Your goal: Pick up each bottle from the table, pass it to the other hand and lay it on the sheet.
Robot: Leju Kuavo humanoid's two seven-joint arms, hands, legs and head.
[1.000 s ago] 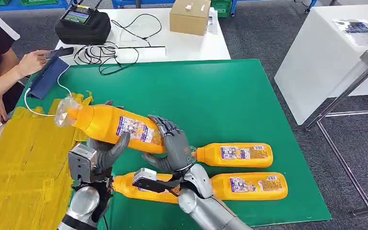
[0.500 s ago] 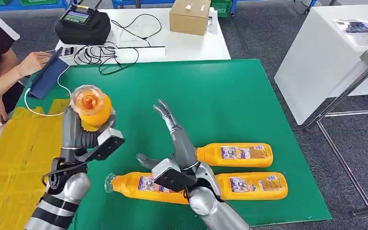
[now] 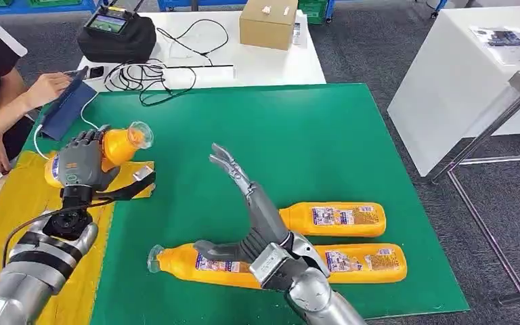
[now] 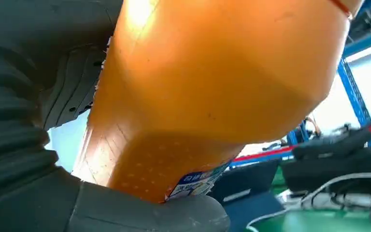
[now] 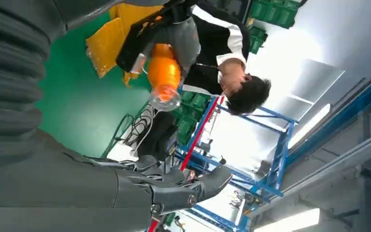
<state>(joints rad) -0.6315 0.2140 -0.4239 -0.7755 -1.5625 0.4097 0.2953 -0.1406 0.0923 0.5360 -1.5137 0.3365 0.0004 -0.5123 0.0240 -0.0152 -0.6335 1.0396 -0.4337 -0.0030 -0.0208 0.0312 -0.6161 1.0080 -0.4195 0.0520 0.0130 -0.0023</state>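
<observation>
One bottle (image 3: 112, 150) (cap toward table's far-right)

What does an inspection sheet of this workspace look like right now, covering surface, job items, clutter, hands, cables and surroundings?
Surface: green mat on the table, yellow sheet at its left.
Job's things: held bottle above the sheet's edge; three orange bottles lying on the mat.
Clutter: blue tablet case at the mat's corner.
Hands: left hand grips the bottle; right hand empty, fingers spread.
Cables: black cables and a white cable.
Surroundings: cardboard box, black device, seated person, white table.
</observation>
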